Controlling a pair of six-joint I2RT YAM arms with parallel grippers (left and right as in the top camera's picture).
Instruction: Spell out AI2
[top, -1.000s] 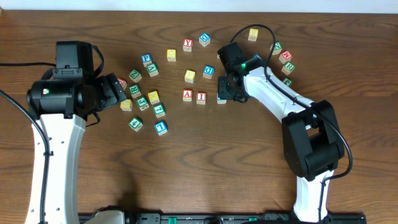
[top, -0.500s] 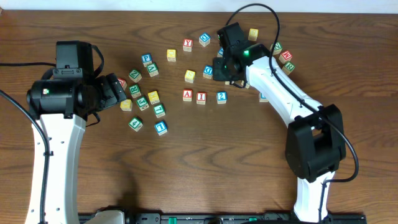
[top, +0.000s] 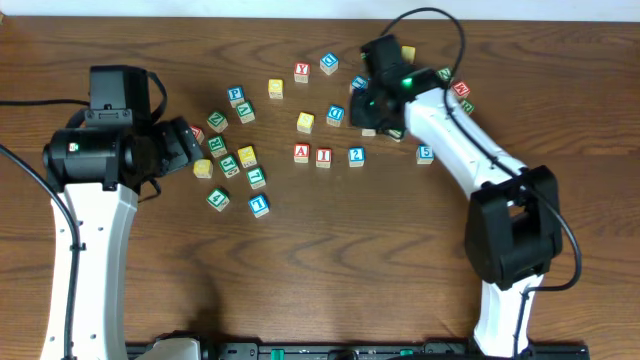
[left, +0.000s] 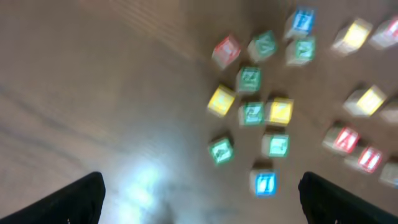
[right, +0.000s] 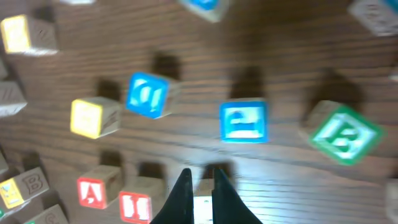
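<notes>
Three blocks stand in a row mid-table: a red A block (top: 301, 153), a red I block (top: 323, 156) and a blue 2 block (top: 356, 156). My right gripper (top: 374, 112) is raised behind and to the right of the row, holding nothing. In the right wrist view its fingers (right: 199, 196) are nearly together, with the A block (right: 92, 191) and I block (right: 135, 205) at lower left; the 2 block is mostly hidden behind the fingers. My left gripper (top: 188, 145) is open and empty (left: 202, 205) above the left cluster.
A cluster of green, yellow and blue blocks (top: 232, 160) lies at the left, with a blue 1 block (top: 259, 205) in front. More blocks lie at the back (top: 301, 72) and back right (top: 458, 92). A blue 5 block (top: 425, 153) sits right of the row.
The right gripper left the 2 block standing beside the I block, then rose and moved back. The left arm has not moved.
</notes>
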